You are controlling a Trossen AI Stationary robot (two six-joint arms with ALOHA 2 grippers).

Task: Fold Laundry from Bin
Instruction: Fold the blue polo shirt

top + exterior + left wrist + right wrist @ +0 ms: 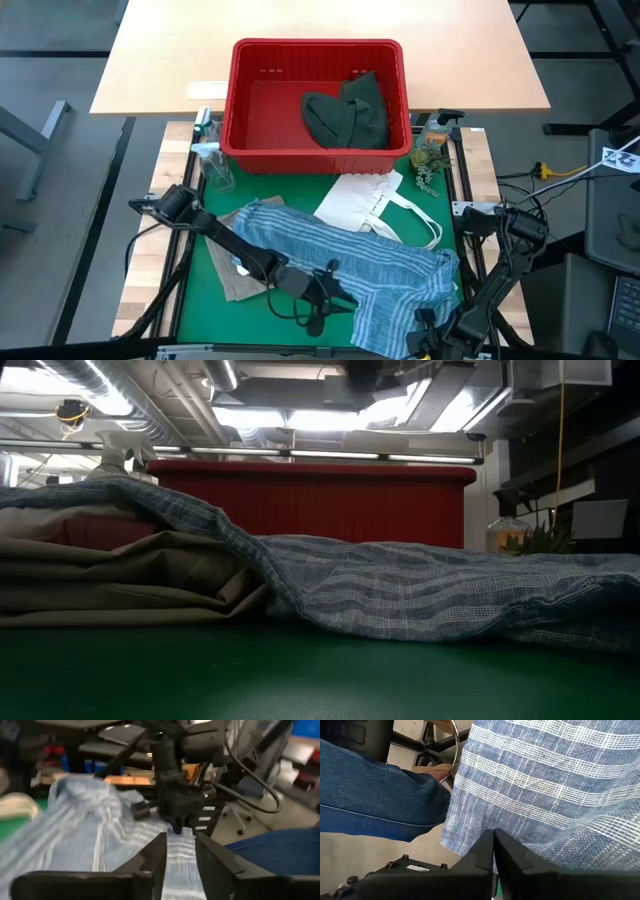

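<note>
The blue-white striped shirt lies spread across the green mat, its left part over the tan garment. My left gripper hovers slightly open well above the shirt's middle, near the table's front, pointing toward the right arm. My right gripper is shut on the shirt at the near right corner. The red bin stands at the far side with a dark green garment inside. My right gripper pinches the striped shirt's edge between its two shut fingers, at the shirt's near right end. The fingers come from above, pointing steeply down. That end of the cloth reaches out past the table's front edge, with floor showing beyond it.
A white tote bag lies between the bin and the shirt. A spray bottle stands left of the bin and a jar with a plant right of it. A person's jeans leg is close to the near right corner.
</note>
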